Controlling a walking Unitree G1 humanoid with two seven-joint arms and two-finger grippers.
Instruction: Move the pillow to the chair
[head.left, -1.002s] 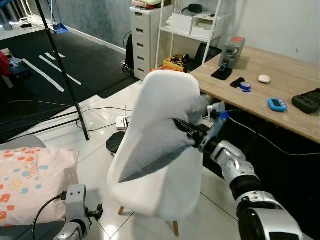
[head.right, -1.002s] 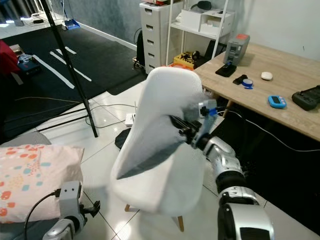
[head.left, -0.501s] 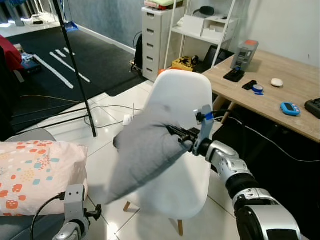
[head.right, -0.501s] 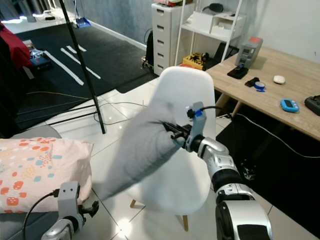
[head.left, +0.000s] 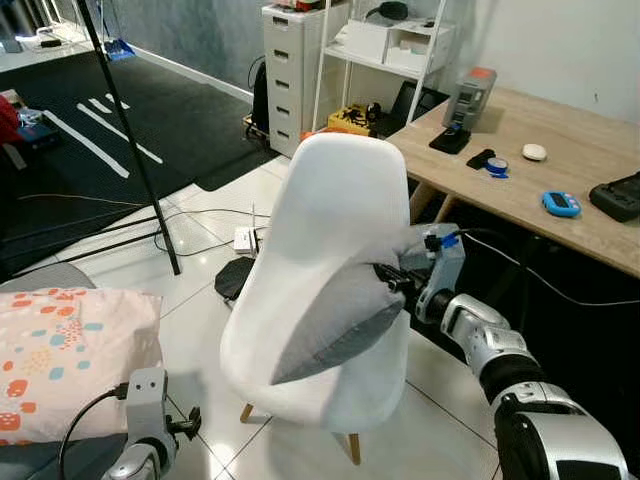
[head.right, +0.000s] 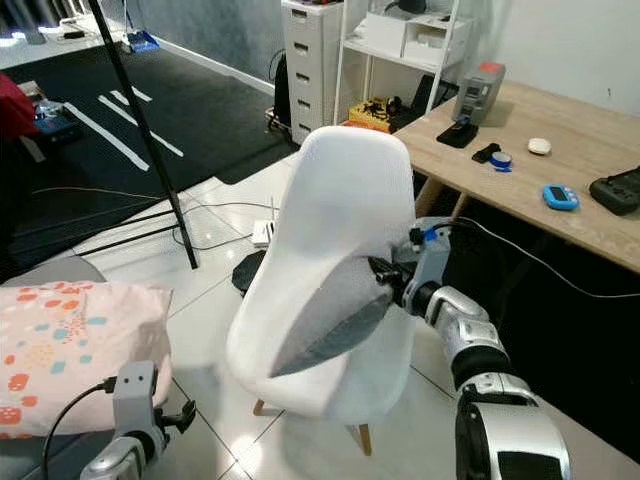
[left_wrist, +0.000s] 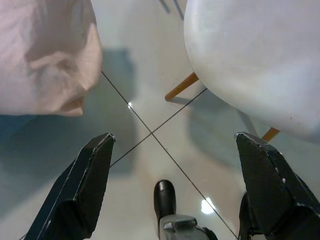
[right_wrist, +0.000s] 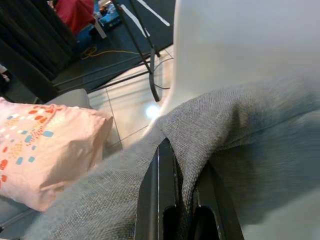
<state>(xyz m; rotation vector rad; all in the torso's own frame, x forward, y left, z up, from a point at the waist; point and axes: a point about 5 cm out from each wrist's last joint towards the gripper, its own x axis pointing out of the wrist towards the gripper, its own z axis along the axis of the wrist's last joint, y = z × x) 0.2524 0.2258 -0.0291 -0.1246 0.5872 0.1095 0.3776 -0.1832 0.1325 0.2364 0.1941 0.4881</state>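
A grey pillow (head.left: 335, 325) lies slanted in the seat of the white shell chair (head.left: 330, 200), its upper corner pinched by my right gripper (head.left: 392, 281), which is shut on the fabric at the chair's right side. The right wrist view looks along the black fingers (right_wrist: 162, 190) clamped on the grey pillow (right_wrist: 250, 150), with the chair back (right_wrist: 240, 45) behind. My left gripper (left_wrist: 170, 190) hangs low over the tiled floor (left_wrist: 150, 130) beside the chair, fingers (left_wrist: 82, 190) spread open and holding nothing.
A pink patterned pillow (head.left: 65, 355) rests on a grey seat at the left. A wooden desk (head.left: 540, 180) with small devices stands right of the chair. A black tripod leg (head.left: 130, 140), white drawers (head.left: 290, 70) and floor cables (head.left: 200, 225) lie behind.
The right gripper carried the grey pillow from hanging in front of the chair into its seat. The camera shifted between frames.
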